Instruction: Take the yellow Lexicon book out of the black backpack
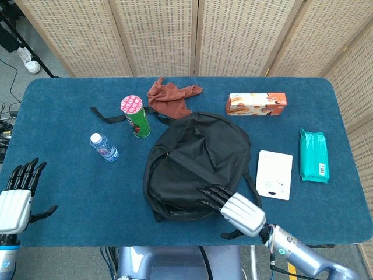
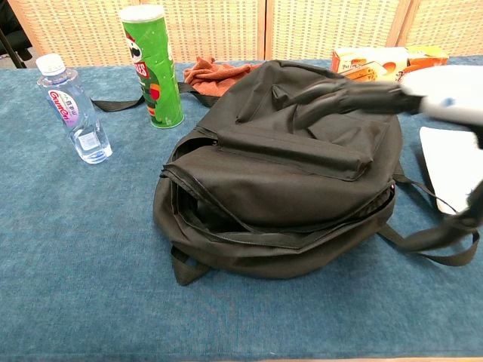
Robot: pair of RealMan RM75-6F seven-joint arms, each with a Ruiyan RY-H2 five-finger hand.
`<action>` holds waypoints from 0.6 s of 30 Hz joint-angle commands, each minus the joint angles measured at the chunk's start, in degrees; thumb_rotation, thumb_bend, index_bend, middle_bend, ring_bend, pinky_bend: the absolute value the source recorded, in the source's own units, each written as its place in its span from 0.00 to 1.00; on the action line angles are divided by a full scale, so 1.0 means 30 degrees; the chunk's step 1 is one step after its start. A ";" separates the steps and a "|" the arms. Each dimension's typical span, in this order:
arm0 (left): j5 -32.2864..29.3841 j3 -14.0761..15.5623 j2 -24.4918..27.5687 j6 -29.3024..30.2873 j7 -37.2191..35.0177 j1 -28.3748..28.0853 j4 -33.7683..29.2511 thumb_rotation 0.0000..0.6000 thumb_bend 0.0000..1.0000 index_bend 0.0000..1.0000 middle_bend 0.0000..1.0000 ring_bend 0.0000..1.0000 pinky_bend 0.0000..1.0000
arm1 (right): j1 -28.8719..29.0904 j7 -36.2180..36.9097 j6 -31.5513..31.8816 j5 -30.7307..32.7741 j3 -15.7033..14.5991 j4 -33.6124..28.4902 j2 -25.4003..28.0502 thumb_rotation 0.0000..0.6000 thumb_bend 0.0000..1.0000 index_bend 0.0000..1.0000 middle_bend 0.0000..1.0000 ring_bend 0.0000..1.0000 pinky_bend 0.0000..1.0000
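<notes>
The black backpack (image 1: 192, 160) lies flat mid-table, its main zipper gaping at the near side (image 2: 219, 219). No yellow book shows; the opening is dark. My right hand (image 1: 233, 209) hovers over the backpack's near right edge, fingers stretched toward the bag and holding nothing. In the chest view that right hand (image 2: 392, 94) is a blurred shape above the bag's far right. At the table's near left corner my left hand (image 1: 17, 195) is open with fingers spread, well away from the bag.
Left of the bag stand a green chip can (image 1: 135, 115) and a water bottle (image 1: 104, 146). A rust cloth (image 1: 172, 96) and a snack box (image 1: 256, 104) lie behind it. On the right lie a white pad (image 1: 274, 174) and a teal pack (image 1: 314, 154).
</notes>
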 commanded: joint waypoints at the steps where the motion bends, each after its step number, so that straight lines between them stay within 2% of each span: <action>1: -0.0111 -0.0023 0.0052 -0.0115 -0.0077 -0.0049 -0.0009 1.00 0.00 0.07 0.00 0.00 0.00 | 0.1147 -0.2042 -0.1730 0.1681 0.0925 -0.0409 -0.1221 1.00 0.00 0.11 0.00 0.00 0.07; 4: -0.0147 -0.0024 0.0121 -0.0166 -0.0184 -0.0069 -0.0045 1.00 0.00 0.07 0.00 0.00 0.00 | 0.1711 -0.4019 -0.2489 0.3063 0.1690 -0.0167 -0.2196 1.00 0.00 0.11 0.00 0.00 0.07; 10: -0.0468 -0.0162 0.0274 -0.0219 -0.0357 -0.0094 -0.0092 1.00 0.00 0.07 0.00 0.00 0.00 | 0.2896 -0.8631 -0.3517 0.7225 0.3014 0.0296 -0.4527 1.00 0.00 0.11 0.00 0.00 0.07; 14: -0.0532 -0.0182 0.0437 -0.0291 -0.0638 -0.0121 -0.0119 1.00 0.00 0.07 0.00 0.00 0.00 | 0.3532 -1.0813 -0.3570 0.9609 0.3283 0.0775 -0.5601 1.00 0.00 0.11 0.00 0.00 0.07; 18: -0.0549 -0.0227 0.0610 -0.0183 -0.0998 -0.0078 -0.0179 1.00 0.00 0.07 0.00 0.00 0.00 | 0.4074 -1.2961 -0.3106 1.1394 0.3006 0.1340 -0.6502 1.00 0.00 0.11 0.00 0.00 0.07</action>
